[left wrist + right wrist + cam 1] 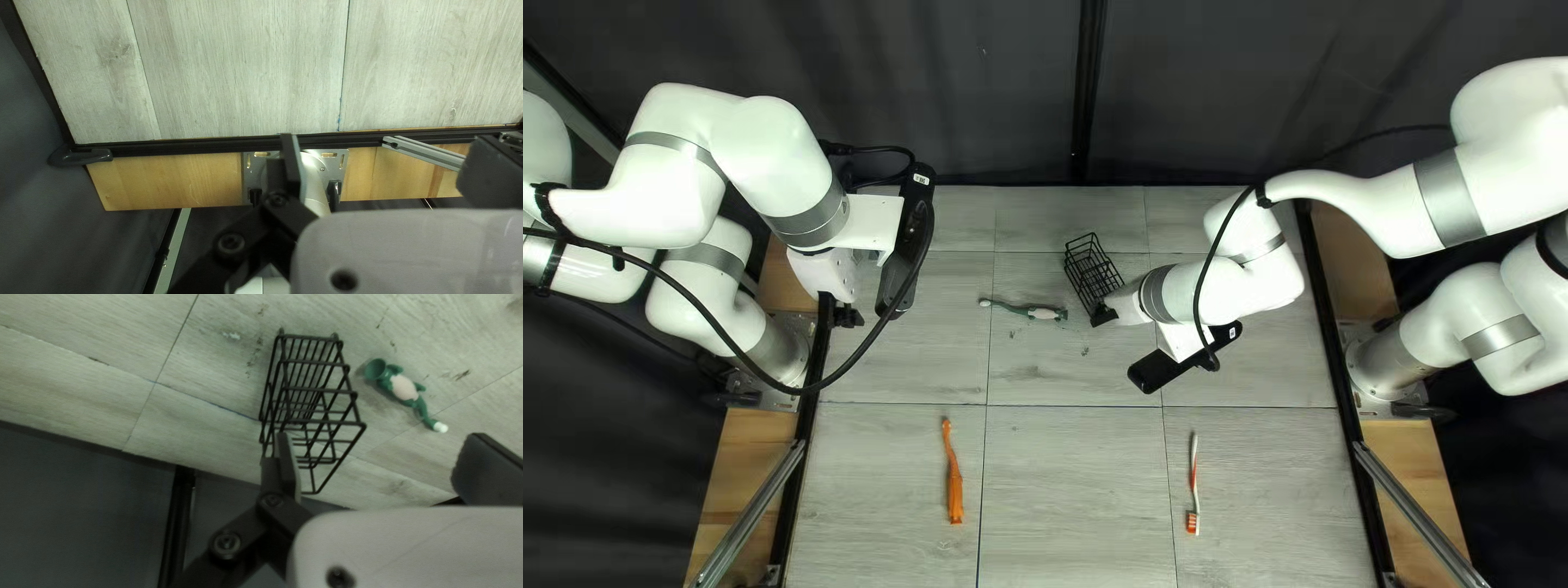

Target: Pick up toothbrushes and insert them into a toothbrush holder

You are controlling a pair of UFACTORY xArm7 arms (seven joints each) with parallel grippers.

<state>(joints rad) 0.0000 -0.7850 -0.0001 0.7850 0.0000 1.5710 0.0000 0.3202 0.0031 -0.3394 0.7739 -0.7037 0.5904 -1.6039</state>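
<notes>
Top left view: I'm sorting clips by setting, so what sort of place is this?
Probably a robotics lab or test station: a robot arm stands at each side of the table, with a dark curtain behind.

From above its near edge, one camera looks slantwise down across the whole pale grey plank-patterned table (1067, 468). Much closer, the left wrist view faces down on the silver metal base plate (250, 179), seen just below centre. The right wrist view looks steeply down, close over the black wire basket (348, 392), which the top left view also takes in, above centre.
</notes>
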